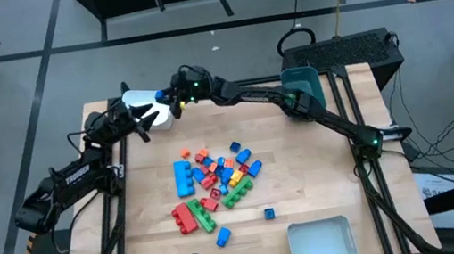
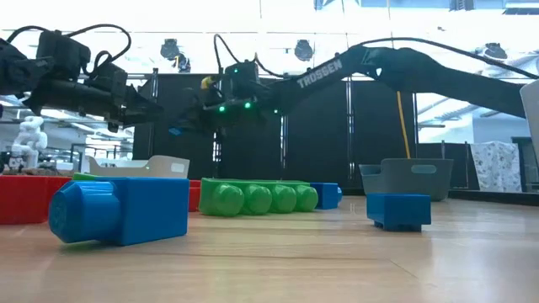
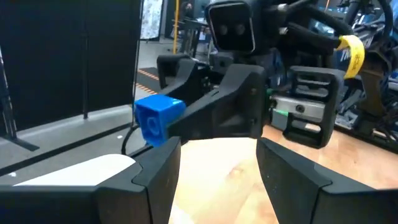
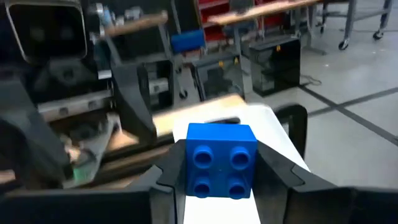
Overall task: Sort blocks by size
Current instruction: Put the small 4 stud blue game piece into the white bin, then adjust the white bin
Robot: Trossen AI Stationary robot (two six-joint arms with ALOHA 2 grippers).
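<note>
Right tool (image 4: 221, 177) is clamped on a small blue block (image 4: 221, 160) above the white tray (image 1: 149, 99) at far left — lower squarely before releasing. Left tool (image 3: 211, 168), fingers apart, faces it.

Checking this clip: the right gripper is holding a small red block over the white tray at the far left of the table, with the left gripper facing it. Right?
Not quite: the block is blue, not red, as the right wrist view shows. The rest holds: the right gripper grips it over the white tray, with the left gripper facing it.
</note>
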